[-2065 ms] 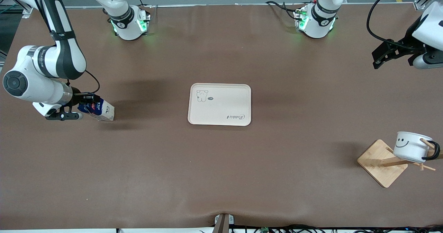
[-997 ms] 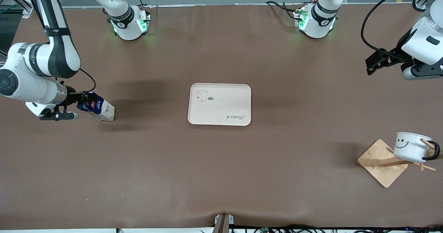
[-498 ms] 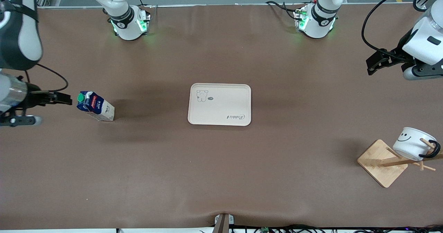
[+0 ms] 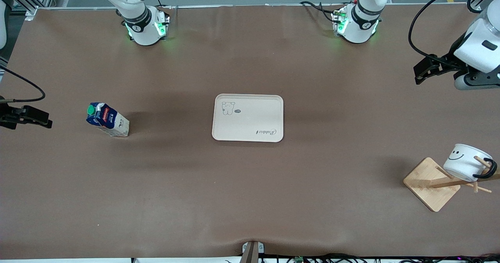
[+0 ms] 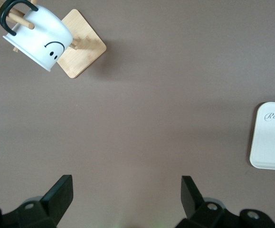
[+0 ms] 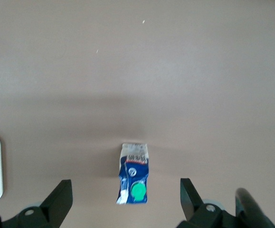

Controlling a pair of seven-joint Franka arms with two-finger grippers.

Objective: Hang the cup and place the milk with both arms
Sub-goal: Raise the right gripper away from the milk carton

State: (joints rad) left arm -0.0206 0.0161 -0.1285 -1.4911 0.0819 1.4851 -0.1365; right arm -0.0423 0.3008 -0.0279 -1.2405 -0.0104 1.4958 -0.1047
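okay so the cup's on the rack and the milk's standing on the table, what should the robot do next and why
Probably nothing more than parking both arms. The cup hangs by its handle on a peg of the wooden rack, and the milk stands alone on the table. The right gripper and left gripper are both open and empty, clear of those things.

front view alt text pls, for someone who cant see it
A milk carton stands on a brown table beside a cream tray, with a smiley cup hanging on a wooden rack. The right tool and the left tool are both empty.
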